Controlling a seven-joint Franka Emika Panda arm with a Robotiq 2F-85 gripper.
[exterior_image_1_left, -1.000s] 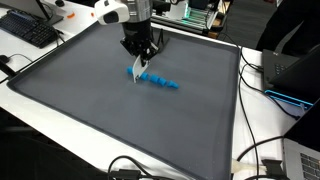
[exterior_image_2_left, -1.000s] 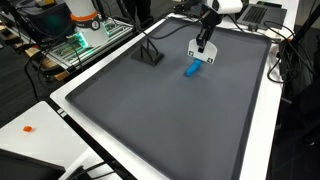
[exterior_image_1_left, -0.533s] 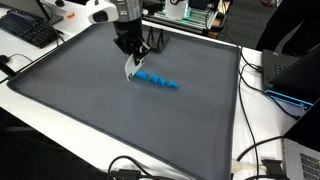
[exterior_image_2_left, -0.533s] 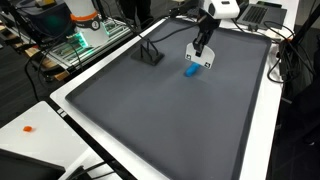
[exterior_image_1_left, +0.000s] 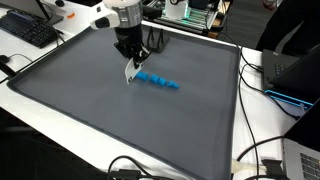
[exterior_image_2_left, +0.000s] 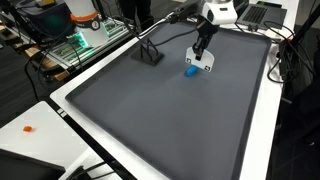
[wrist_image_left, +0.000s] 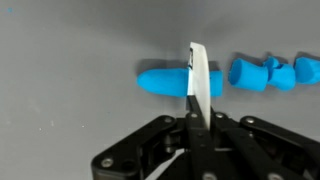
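My gripper (exterior_image_1_left: 130, 52) is shut on a thin white blade (exterior_image_1_left: 131, 70) that points down at the dark grey mat (exterior_image_1_left: 90, 110). In the wrist view the blade (wrist_image_left: 198, 80) stands edge-on across a blue clay roll (wrist_image_left: 162, 80), held between my fingers (wrist_image_left: 196, 118). Several cut blue pieces (wrist_image_left: 270, 72) lie in a row to the right of it. In both exterior views the blue roll (exterior_image_1_left: 158, 79) (exterior_image_2_left: 190, 71) lies on the mat right by the blade (exterior_image_2_left: 206, 62), below my gripper (exterior_image_2_left: 203, 44).
The mat (exterior_image_2_left: 170, 120) sits on a white table. A black stand (exterior_image_2_left: 150, 55) stands on the mat's far side. A keyboard (exterior_image_1_left: 30, 30), cables (exterior_image_1_left: 255, 150) and a laptop (exterior_image_1_left: 295, 70) lie around the mat's edges.
My gripper with the blade has shifted a little along the roll, away from the cut pieces and toward the uncut end. The blue pieces have not moved.
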